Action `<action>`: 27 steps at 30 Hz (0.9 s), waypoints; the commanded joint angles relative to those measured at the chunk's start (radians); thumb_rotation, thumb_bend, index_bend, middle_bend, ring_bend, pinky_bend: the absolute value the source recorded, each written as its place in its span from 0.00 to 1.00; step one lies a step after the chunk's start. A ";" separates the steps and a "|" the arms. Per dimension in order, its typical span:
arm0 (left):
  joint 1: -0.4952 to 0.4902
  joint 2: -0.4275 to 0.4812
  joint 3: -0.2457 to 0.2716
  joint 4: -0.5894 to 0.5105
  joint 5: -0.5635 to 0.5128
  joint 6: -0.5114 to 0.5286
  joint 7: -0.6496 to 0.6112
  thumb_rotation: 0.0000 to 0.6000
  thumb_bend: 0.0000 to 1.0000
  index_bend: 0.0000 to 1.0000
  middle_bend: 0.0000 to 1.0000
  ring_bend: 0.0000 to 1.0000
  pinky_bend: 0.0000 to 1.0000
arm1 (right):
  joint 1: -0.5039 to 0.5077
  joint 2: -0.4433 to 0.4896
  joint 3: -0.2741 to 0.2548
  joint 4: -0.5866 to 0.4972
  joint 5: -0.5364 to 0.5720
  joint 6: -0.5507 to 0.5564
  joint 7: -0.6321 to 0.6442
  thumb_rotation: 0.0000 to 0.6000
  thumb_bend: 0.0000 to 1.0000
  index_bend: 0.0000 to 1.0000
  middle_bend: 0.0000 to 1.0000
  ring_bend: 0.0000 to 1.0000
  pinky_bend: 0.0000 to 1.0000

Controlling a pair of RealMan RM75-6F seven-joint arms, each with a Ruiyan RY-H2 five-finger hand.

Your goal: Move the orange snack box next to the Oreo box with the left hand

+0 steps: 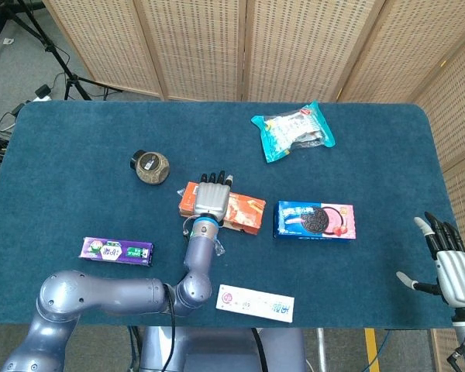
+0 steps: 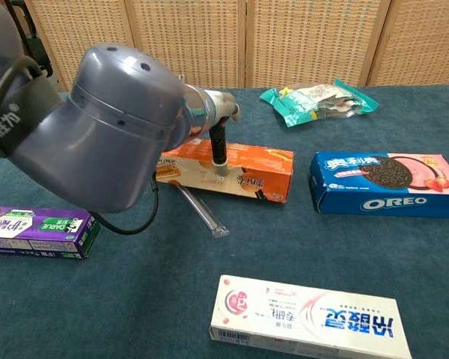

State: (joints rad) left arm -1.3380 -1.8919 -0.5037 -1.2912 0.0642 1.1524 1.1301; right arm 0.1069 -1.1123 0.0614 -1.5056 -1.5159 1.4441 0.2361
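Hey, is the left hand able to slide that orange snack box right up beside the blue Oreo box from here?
Probably yes. The left hand rests on top of the orange snack box, and only bare blue tablecloth lies between it and the blue Oreo box; nothing blocks that gap.

glossy card Oreo box (image 2: 388,184), napped cloth table (image 1: 77,155)

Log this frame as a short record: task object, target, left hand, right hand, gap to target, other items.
task object: orange snack box, flat on the table
target: Oreo box, to its right
left hand: left hand rests on top of the orange snack box
right hand: right hand at the table's right edge, fingers apart, holding nothing
gap to target: small strip of blue table between the boxes
other items: round jar, teal snack bag, purple box, white toothpaste box
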 commanded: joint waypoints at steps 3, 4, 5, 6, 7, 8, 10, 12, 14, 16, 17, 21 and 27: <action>0.066 0.102 -0.012 -0.100 0.049 -0.015 -0.063 1.00 0.06 0.00 0.00 0.00 0.04 | 0.000 -0.002 0.002 -0.001 0.000 0.005 -0.007 1.00 0.05 0.00 0.00 0.00 0.00; 0.072 0.117 -0.012 -0.115 0.045 -0.016 -0.060 1.00 0.04 0.00 0.00 0.00 0.04 | -0.001 -0.002 0.003 -0.001 0.001 0.006 -0.009 1.00 0.05 0.00 0.00 0.00 0.00; 0.080 0.140 -0.013 -0.138 0.042 -0.018 -0.060 1.00 0.02 0.00 0.00 0.00 0.04 | -0.001 -0.003 0.004 0.000 0.002 0.008 -0.010 1.00 0.05 0.00 0.00 0.00 0.00; 0.087 0.155 -0.014 -0.152 0.044 -0.019 -0.065 1.00 0.01 0.00 0.00 0.00 0.03 | -0.002 -0.004 0.005 0.000 0.003 0.009 -0.010 1.00 0.05 0.00 0.00 0.00 0.00; 0.094 0.169 -0.016 -0.167 0.049 -0.021 -0.073 1.00 0.00 0.00 0.00 0.00 0.02 | -0.002 -0.005 0.005 0.000 0.004 0.009 -0.011 1.00 0.05 0.00 0.00 0.00 0.00; 0.104 0.185 -0.019 -0.181 0.055 -0.023 -0.086 1.00 0.00 0.00 0.00 0.00 0.01 | -0.002 -0.006 0.005 -0.001 0.004 0.009 -0.013 1.00 0.05 0.00 0.00 0.00 0.00; 0.141 0.241 -0.031 -0.237 0.057 -0.027 -0.123 1.00 0.00 0.00 0.00 0.00 0.00 | -0.001 -0.009 0.003 -0.001 0.001 0.009 -0.025 1.00 0.05 0.00 0.00 0.00 0.00; 0.166 0.288 -0.038 -0.283 0.047 -0.035 -0.142 1.00 0.00 0.00 0.00 0.00 0.00 | -0.001 -0.011 0.002 -0.004 -0.001 0.010 -0.035 1.00 0.05 0.00 0.00 0.00 0.00; 0.194 0.350 -0.044 -0.332 0.045 -0.041 -0.165 1.00 0.00 0.00 0.00 0.00 0.00 | -0.001 -0.012 0.001 -0.009 -0.004 0.011 -0.047 1.00 0.05 0.00 0.00 0.00 0.00; 0.227 0.414 -0.035 -0.375 0.072 -0.046 -0.182 1.00 0.00 0.00 0.00 0.00 0.00 | 0.000 -0.014 -0.001 -0.013 -0.007 0.011 -0.059 1.00 0.05 0.00 0.00 0.00 0.00; 0.246 0.448 -0.027 -0.399 0.094 -0.053 -0.195 1.00 0.00 0.00 0.00 0.00 0.00 | 0.000 -0.015 -0.002 -0.015 -0.009 0.011 -0.063 1.00 0.05 0.00 0.00 0.00 0.00; 0.441 0.658 0.038 -0.549 0.357 -0.068 -0.347 1.00 0.00 0.00 0.00 0.00 0.00 | 0.001 -0.022 -0.001 -0.020 -0.008 0.013 -0.091 1.00 0.05 0.00 0.00 0.00 0.00; 0.632 0.795 0.145 -0.602 0.676 -0.068 -0.542 1.00 0.01 0.00 0.00 0.00 0.00 | -0.001 -0.024 0.003 -0.030 0.002 0.015 -0.117 1.00 0.05 0.00 0.00 0.00 0.00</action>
State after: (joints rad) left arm -0.8653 -1.2320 -0.4476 -1.8134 0.5272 1.0918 0.7414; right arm 0.1062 -1.1355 0.0637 -1.5340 -1.5147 1.4578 0.1212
